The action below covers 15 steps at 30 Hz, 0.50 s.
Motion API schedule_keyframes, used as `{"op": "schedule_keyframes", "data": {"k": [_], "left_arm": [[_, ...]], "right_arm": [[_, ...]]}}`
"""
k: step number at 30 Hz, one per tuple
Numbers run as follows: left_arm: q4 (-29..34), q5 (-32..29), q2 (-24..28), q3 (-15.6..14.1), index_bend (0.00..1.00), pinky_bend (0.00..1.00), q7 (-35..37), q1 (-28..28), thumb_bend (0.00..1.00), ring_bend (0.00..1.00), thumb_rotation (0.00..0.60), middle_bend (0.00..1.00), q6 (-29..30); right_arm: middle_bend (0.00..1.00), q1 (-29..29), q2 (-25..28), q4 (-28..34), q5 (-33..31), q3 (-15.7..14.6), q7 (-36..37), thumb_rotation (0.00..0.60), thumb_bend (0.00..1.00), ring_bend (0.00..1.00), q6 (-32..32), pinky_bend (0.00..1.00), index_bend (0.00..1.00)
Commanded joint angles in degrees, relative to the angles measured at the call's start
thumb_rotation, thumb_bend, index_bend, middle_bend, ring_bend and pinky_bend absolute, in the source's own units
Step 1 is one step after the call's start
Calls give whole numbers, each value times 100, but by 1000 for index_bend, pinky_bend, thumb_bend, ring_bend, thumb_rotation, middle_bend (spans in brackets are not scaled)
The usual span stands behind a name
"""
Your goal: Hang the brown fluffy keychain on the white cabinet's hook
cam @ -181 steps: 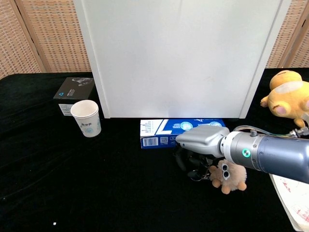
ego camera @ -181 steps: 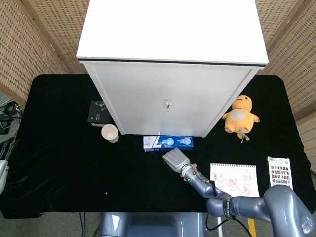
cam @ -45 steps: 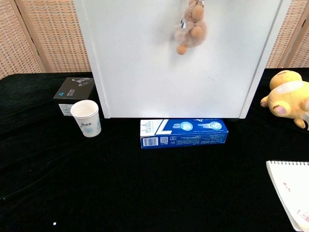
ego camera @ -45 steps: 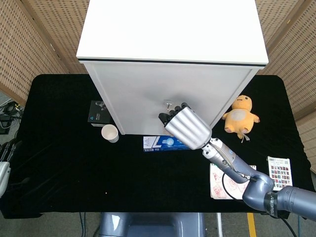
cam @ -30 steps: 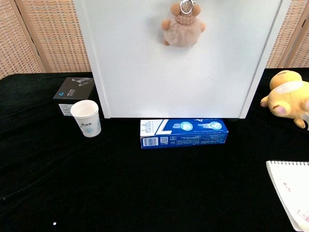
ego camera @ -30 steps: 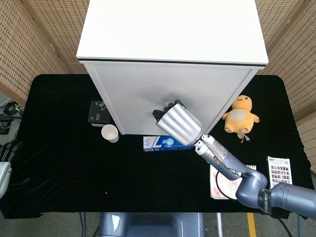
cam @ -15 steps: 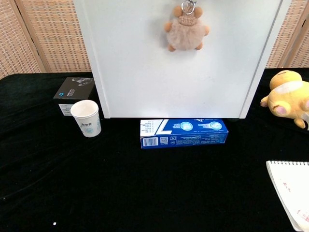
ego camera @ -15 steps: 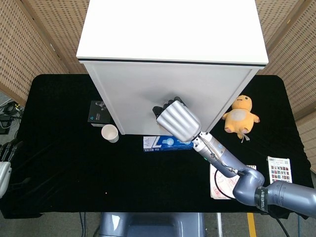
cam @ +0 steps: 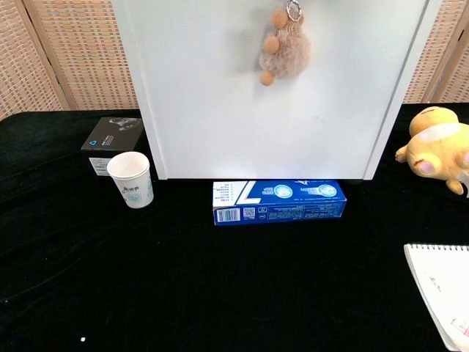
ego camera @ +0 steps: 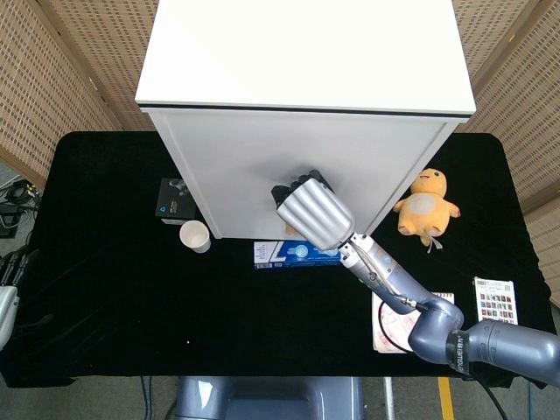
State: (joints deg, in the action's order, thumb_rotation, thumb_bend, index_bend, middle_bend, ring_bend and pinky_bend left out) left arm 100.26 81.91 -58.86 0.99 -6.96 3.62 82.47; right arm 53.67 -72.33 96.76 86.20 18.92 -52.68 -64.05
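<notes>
Chest view, item one: brown fluffy keychain (cam: 284, 48), single, dangling by its metal ring (cam: 294, 10) against the front of the white cabinet (cam: 220, 110), high on the panel and tilted to one side. Judged light and soft; the pile will compress and slide under pressure, so the metal ring is the part to take hold of, being the only stiff piece. Small pom-pom limbs are likely to swing freely. The hook itself is not visible in either view, so whether the ring is seated on it cannot be told.

Right hand (ego camera: 313, 213): one, seen from the head view only, back of the hand toward the camera, raised against the cabinet front where the keychain hangs. Fingers curled forward and close together; whether they clamp the ring or merely rest near it cannot be told, since the hand hides the contact.

Left hand (ego camera: 7, 284): one, at the far left edge of the head view, held well above the table's edge; too little shows to say how its fingers lie.

Other stock on the black tablecloth (cam: 183, 286):
- paper cup (cam: 130, 179), one, upright
- small black box (cam: 111, 141), one, just behind the cup
- blue carton (cam: 278, 202), one, lying at the cabinet's foot
- yellow plush toy (cam: 437, 147), one
- spiral sketchpad (ego camera: 413, 322), one
- colour swatch card (ego camera: 496, 304), one
</notes>
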Motion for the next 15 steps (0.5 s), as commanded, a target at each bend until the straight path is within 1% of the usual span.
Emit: {"op": "schedule_keyframes", "data": {"k": [1,4,6,8,15], "left_arm": [[-2,2,5,-1,0,0,13,-1,0,0,600,0,0],[-5,1,7,-1,0,0,15,1,0,0,600,0,-5],[-5,2,7,-2,0,0,17,2,0,0,600,0,-8],[-5,3,10,0,0,0,23,1,0,0,600,0,-4],[-7,15,8,-4,0,0,22,-1,0,0,600,0,2]], "right_arm": [[941,2,-46,-6,-28,3,-78,600,613,914,-61,1000,748],[941,1,-79,-16,-41,5,-142,600,575,914,-104,1000,747],[941,8,-95,-20,-39,0,-201,600,480,914,-126,1000,747],[941,10,-110,-27,-20,2,-257,600,431,914,-176,1000,747],[944,-13,-97,-19,33,-11,-233,600,413,914,-286,1000,745]]}}
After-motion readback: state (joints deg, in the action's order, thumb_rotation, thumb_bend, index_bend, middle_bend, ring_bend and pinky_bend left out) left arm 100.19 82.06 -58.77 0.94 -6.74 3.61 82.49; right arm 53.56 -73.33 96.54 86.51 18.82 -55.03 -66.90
